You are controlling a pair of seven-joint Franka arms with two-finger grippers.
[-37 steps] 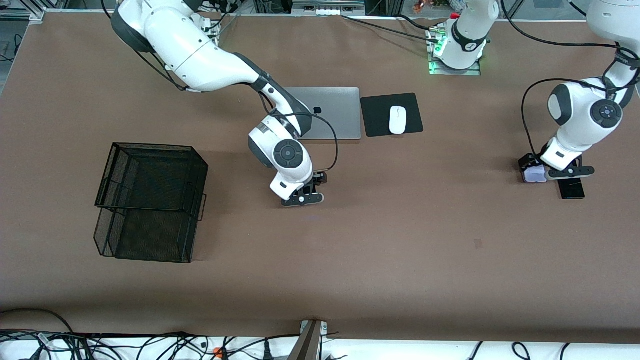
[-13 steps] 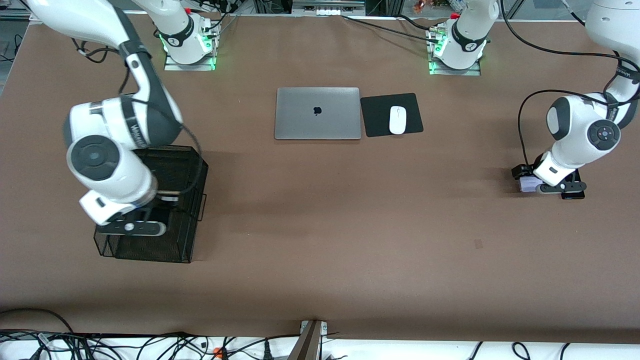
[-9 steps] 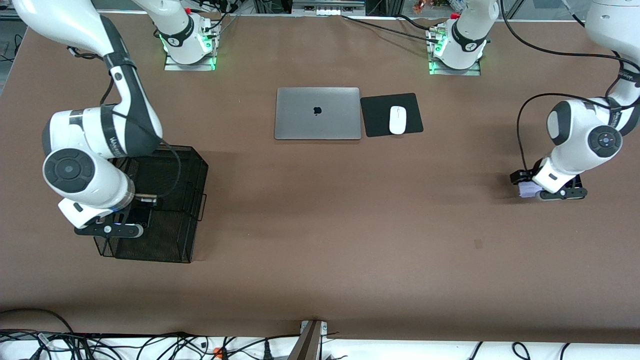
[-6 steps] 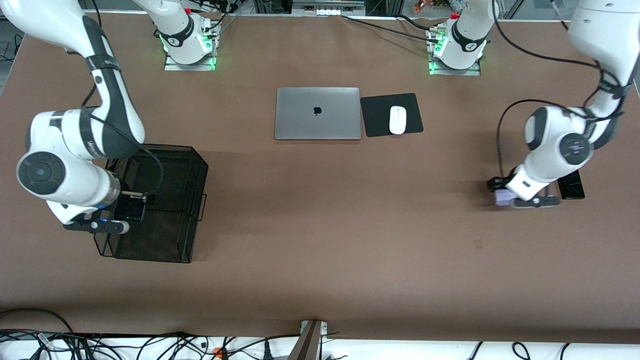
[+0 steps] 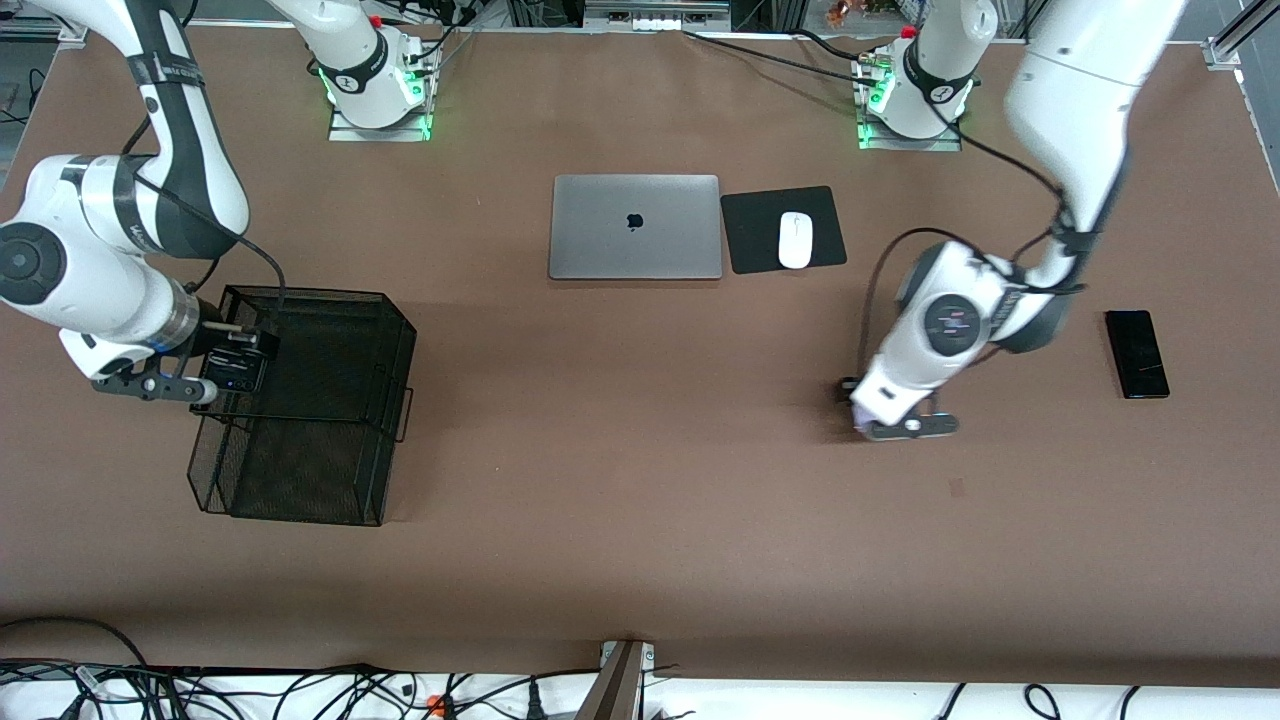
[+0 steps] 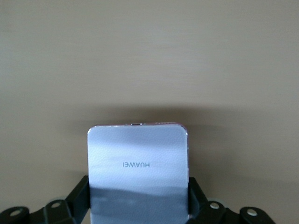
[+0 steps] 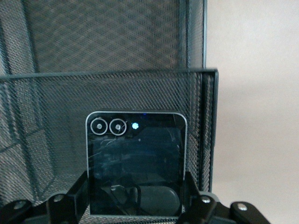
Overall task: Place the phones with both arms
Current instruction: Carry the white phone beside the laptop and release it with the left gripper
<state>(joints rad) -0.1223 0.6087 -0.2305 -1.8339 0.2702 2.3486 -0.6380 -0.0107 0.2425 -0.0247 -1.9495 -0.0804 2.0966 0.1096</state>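
My right gripper (image 5: 226, 373) (image 7: 136, 201) is shut on the small squarish black phone (image 5: 237, 370) (image 7: 136, 163). It holds the phone upright over the edge of the black mesh basket (image 5: 310, 296) (image 7: 117, 88) at the right arm's end of the table. Over bare table toward the left arm's end, my left gripper (image 5: 872, 412) (image 6: 138, 205) is shut on the pale lavender-white phone (image 5: 859, 412) (image 6: 138, 168), its fingers (image 6: 80, 201) pressed on the phone's two sides. The long slim black phone (image 5: 1136, 353) lies flat on the table, closer to the left arm's end than that gripper.
A shut silver laptop (image 5: 635, 227) lies mid-table toward the bases. Beside it a white mouse (image 5: 795, 240) rests on a black pad (image 5: 750, 230). Cables run along the table's front edge (image 5: 640, 670).
The right arm swung the black phone to the basket's edge at the right arm's end. The left arm carried the lavender-white phone toward mid-table, uncovering the slim black phone.
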